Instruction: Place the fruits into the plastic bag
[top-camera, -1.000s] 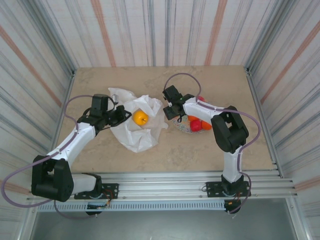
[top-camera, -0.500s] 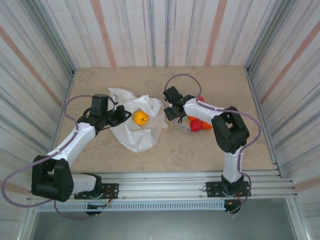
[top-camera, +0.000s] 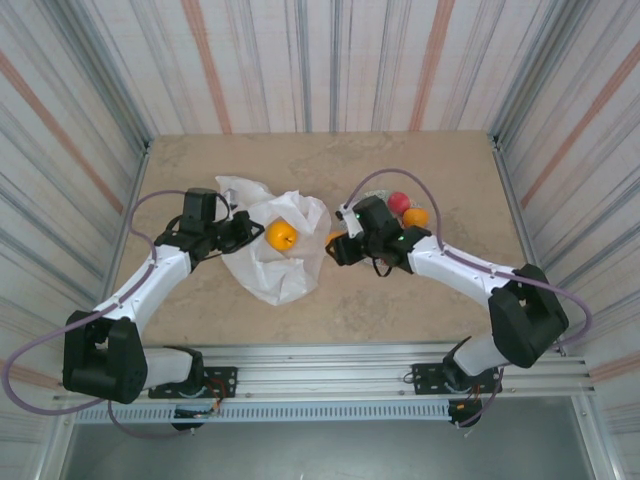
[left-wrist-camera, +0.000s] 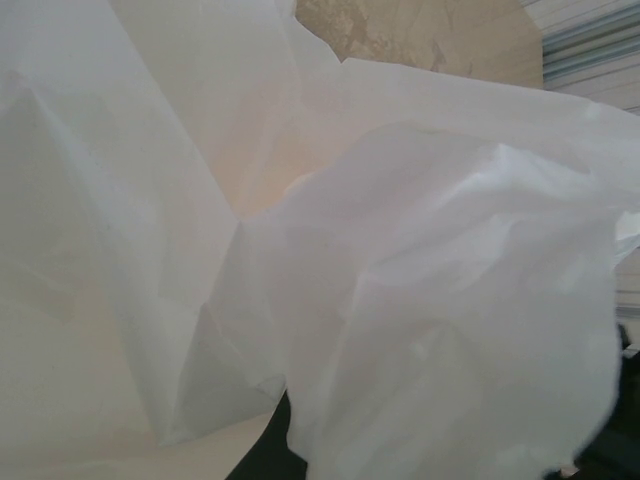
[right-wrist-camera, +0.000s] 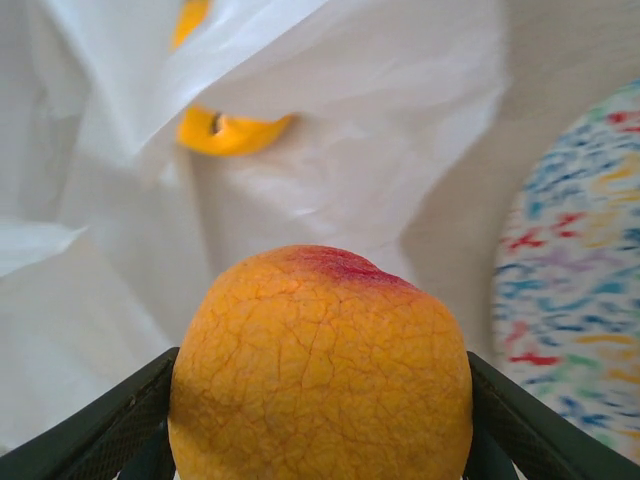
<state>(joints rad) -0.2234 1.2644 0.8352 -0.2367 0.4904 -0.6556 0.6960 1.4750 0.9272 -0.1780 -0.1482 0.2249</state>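
The white plastic bag (top-camera: 272, 262) lies crumpled left of centre, with a yellow-orange fruit (top-camera: 281, 235) inside its mouth. My left gripper (top-camera: 236, 228) is shut on the bag's left edge, and bag film (left-wrist-camera: 420, 280) hangs close in front of the left wrist camera. My right gripper (top-camera: 338, 249) is shut on an orange fruit with a red blush (right-wrist-camera: 320, 370), held just right of the bag's opening (right-wrist-camera: 330, 120). In the right wrist view the fruit in the bag (right-wrist-camera: 230, 130) shows beyond it. A red fruit (top-camera: 399, 201) and an orange one (top-camera: 415, 216) sit behind the right arm.
The multicoloured patterned plate (right-wrist-camera: 575, 280) is just to the right of the held fruit. Striped walls close in the table on three sides. Bare tabletop (top-camera: 300, 165) lies behind the bag and in front of both arms.
My right arm has shifted toward the front, carrying the orange fruit. The left arm and the bag have stayed put.
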